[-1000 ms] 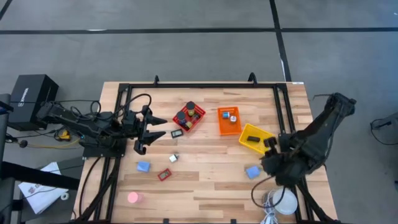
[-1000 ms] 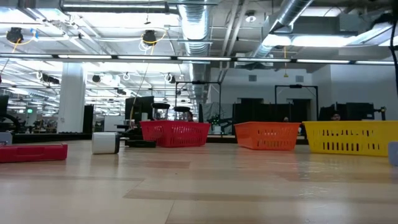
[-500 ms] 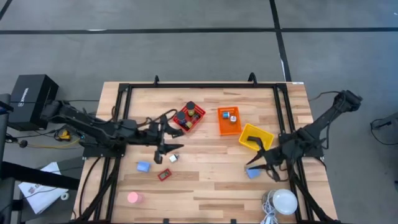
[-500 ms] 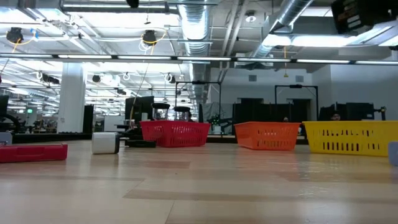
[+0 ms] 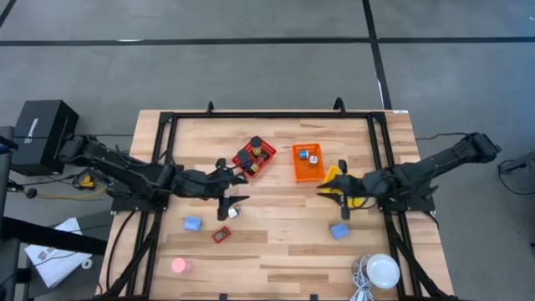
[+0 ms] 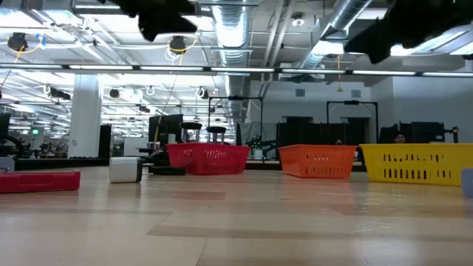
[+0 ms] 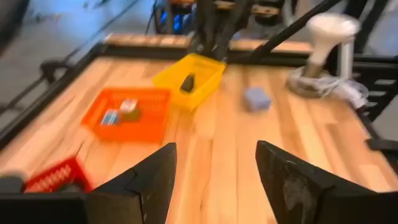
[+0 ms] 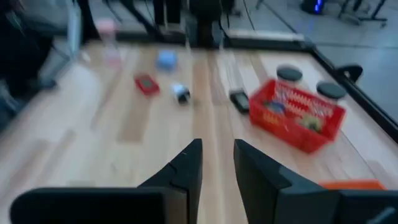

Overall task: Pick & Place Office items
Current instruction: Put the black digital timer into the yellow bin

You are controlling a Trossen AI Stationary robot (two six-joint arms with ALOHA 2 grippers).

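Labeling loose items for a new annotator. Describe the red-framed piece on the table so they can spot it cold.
Start at the red mesh basket near the table's middle and go toward the near-left part of the boards. The red-framed piece lies flat there, apart from everything, between a blue block and a small silvery bit. It is the only loose red thing: a small red rectangle with a dark centre.

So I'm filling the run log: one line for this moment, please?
left tool: open, empty, by red basket | right tool: narrow gap, empty, over yellow basket | blue block: on table
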